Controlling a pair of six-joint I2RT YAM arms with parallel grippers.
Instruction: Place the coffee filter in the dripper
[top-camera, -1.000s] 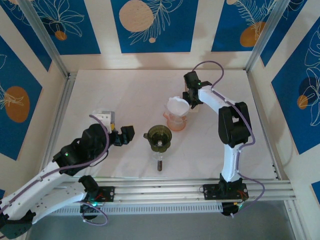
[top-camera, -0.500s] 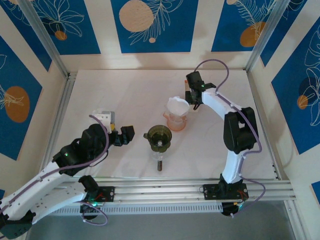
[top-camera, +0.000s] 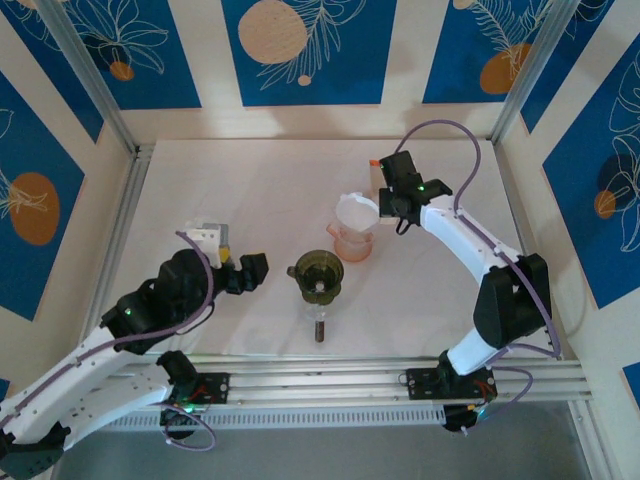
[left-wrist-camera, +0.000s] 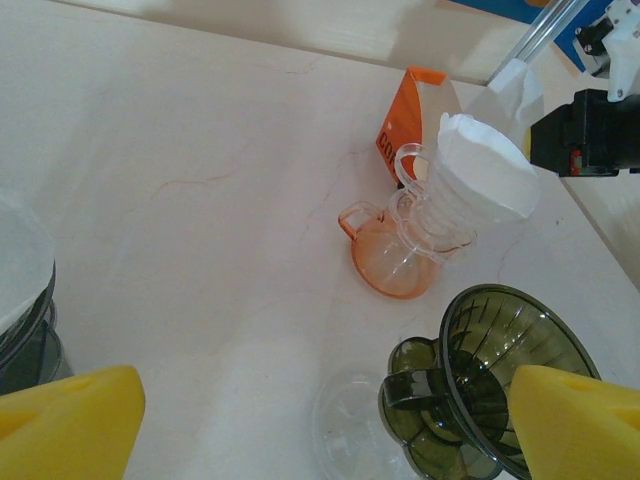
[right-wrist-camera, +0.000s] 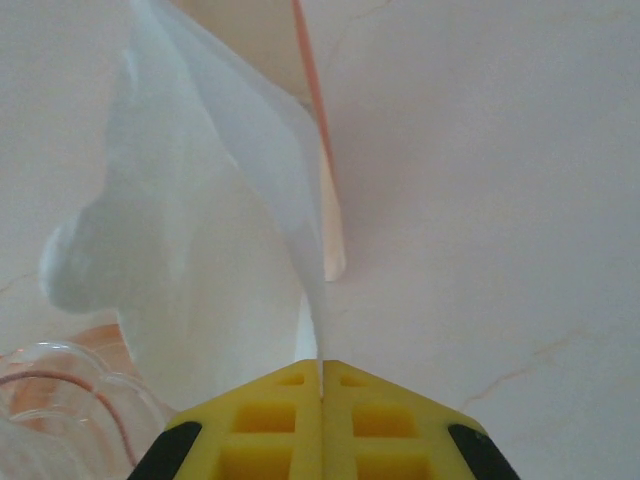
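Observation:
A white paper coffee filter stands opened in the mouth of a clear dripper with an orange base. In the left wrist view the coffee filter tops that clear dripper. My right gripper is shut on a second filter. In its wrist view the right gripper pinches the thin filter wall between its yellow pads. A dark green dripper stands just in front, empty. My left gripper hangs open left of it, and the left gripper holds nothing beside the green dripper.
An orange packet stands behind the clear dripper. A clear round lid lies by the green dripper's handle. A dark vessel with a white top sits at the left, behind the left arm. Metal frame posts line both sides of the table.
The right arm's elbow has swung out to the right and its gripper has shifted slightly right, now holding a second filter near the clear dripper. The left arm has stayed put.

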